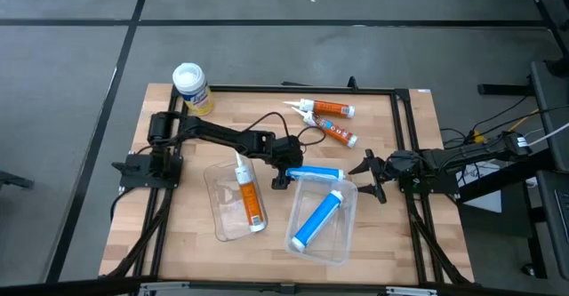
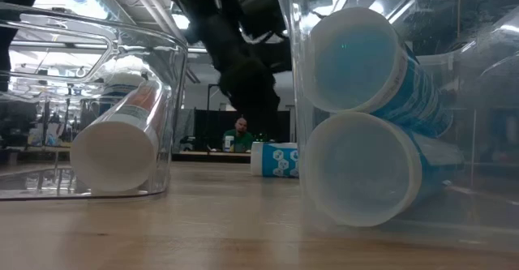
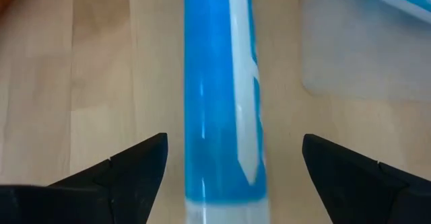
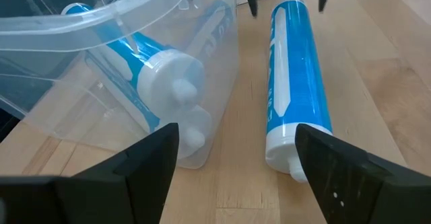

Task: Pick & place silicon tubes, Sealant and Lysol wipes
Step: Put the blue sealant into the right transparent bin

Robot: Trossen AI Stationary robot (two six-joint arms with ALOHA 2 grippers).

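My left claw (image 1: 283,167), spread wide and empty, straddles the blue tube (image 1: 313,172) lying mid-frame on the tabletop (image 1: 373,118); Lysol wipes (image 1: 191,86) wait upper left; right claw (image 1: 367,173) half-open, empty.

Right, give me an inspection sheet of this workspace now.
Surface: wooden table, black-framed.
Job's things: Lysol wipes upright at far left corner; loose blue tube on wood; two more blue tubes in the right clear bin; orange tube in the left bin; two orange tubes at far edge.
Clutter: nothing seen.
Grippers: left pincer open, straddling the loose blue tube; right pincer open, empty.
Cables: black cable on table.
Surroundings: person seated behind.
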